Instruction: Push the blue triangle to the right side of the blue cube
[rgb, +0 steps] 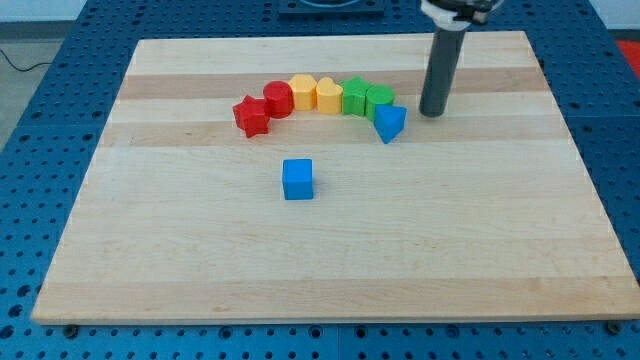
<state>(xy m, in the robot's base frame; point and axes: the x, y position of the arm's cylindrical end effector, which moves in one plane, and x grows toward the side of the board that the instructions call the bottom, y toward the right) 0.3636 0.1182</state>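
Camera view shows the blue triangle (390, 123) at the right end of an arc of blocks, touching the green block (379, 99) behind it. My tip (433, 112) stands just right of it, slightly farther back (a small gap shows between them); the rod carries no jaws. The blue cube (297, 179) sits alone, nearer and to the left. Leftward the arc runs through another green block (354, 96), a yellow heart (328, 95), an orange block (303, 92), a red cylinder (278, 98) and a red star (252, 116) on the wooden desk (450, 250).
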